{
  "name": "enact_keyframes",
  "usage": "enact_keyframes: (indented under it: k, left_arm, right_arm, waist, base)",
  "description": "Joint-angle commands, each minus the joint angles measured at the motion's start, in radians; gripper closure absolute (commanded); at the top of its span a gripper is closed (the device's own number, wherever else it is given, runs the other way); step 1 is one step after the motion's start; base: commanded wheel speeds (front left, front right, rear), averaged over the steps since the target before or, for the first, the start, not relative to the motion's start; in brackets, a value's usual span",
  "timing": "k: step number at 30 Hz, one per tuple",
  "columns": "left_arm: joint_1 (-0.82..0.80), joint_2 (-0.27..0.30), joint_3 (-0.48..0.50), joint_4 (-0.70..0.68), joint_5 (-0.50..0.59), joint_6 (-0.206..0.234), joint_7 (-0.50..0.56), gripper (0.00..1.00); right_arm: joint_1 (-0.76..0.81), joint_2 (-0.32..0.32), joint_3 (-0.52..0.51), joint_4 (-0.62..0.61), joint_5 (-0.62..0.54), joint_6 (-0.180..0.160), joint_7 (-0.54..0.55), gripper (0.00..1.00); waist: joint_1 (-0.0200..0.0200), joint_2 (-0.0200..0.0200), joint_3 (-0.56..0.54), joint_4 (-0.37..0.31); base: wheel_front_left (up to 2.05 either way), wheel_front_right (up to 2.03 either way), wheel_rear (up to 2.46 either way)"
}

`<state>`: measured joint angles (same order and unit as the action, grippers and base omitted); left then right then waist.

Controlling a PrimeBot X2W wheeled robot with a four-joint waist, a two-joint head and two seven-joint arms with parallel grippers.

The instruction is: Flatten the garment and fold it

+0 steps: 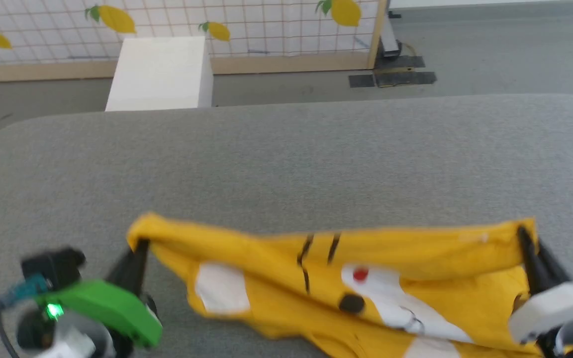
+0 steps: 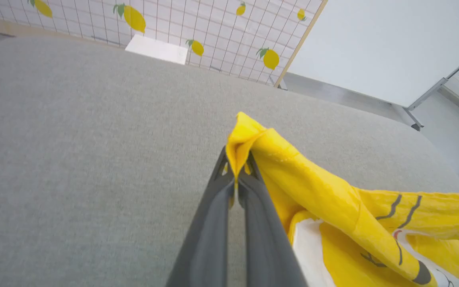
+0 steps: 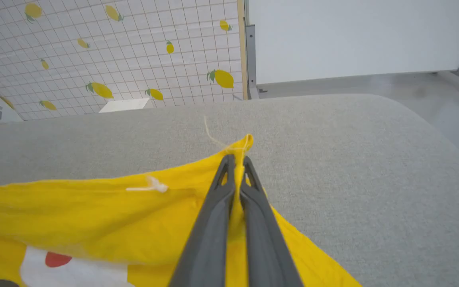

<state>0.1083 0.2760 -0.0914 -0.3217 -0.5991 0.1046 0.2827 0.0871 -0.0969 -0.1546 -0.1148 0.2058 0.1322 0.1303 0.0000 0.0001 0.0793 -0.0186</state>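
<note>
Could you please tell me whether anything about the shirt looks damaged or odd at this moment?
A loose pale thread trails from the corner of the garment pinched in the right gripper, and a white tuft sits near that edge. Otherwise the cloth merely hangs creased between it and the left gripper.

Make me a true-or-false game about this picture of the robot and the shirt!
1. The left gripper and the right gripper each pinch the shirt. True.
2. The shirt is blue. False: it is yellow.
3. The shirt lies folded. False: it is crumpled, stretched between the grippers.
4. A white box stands beyond the table. True.
5. The shirt has a red dot. True.
</note>
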Motion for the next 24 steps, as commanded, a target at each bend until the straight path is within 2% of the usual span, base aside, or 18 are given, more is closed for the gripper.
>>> enact_keyframes:
  k: [1, 8, 13, 15, 20, 24]
  left_arm:
    - [-0.058, 0.023, 0.012, -0.005, 0.000, -0.013, 0.001, 1.00]
    - [-0.369, 0.061, 0.045, 0.025, -0.040, -0.043, 0.045, 1.00]
    - [-0.659, 0.082, 0.041, 0.095, -0.016, -0.053, 0.053, 1.00]
    - [-0.775, 0.079, 0.042, 0.124, -0.013, -0.050, 0.054, 1.00]
    - [-1.064, 0.128, 0.033, 0.210, 0.079, -0.054, 0.020, 1.00]
    - [-1.276, 0.156, 0.041, 0.293, 0.143, -0.054, -0.049, 1.00]
  right_arm:
    - [-0.047, -0.038, 0.011, -0.023, 0.000, -0.002, 0.027, 1.00]
    - [-0.293, -0.279, 0.128, -0.087, 0.027, -0.002, 0.217, 1.00]
    - [-0.554, -0.474, 0.260, -0.098, 0.056, -0.002, 0.326, 1.00]
    - [-0.674, -0.523, 0.305, -0.078, 0.069, -0.002, 0.349, 1.00]
    - [-0.985, -0.587, 0.403, 0.025, 0.064, -0.002, 0.362, 1.00]
    - [-1.216, -0.585, 0.444, 0.131, 0.024, -0.002, 0.335, 1.00]
  waist:
    - [0.0000, -0.0001, -0.006, -0.019]
    - [0.0000, -0.0001, 0.070, -0.022]
    - [0.0000, -0.0001, 0.184, -0.023]
    - [0.0000, -0.0001, 0.238, -0.028]
    - [0.0000, -0.0001, 0.370, -0.041]
    - [0.0000, -0.0001, 0.470, -0.050]
  base:
    - [0.00, 0.00, 0.00]
    - [0.00, 0.00, 0.00]
    - [0.00, 0.00, 0.00]
    - [0.00, 0.00, 0.00]
    - [0.00, 0.00, 0.00]
    - [0.00, 0.00, 0.00]
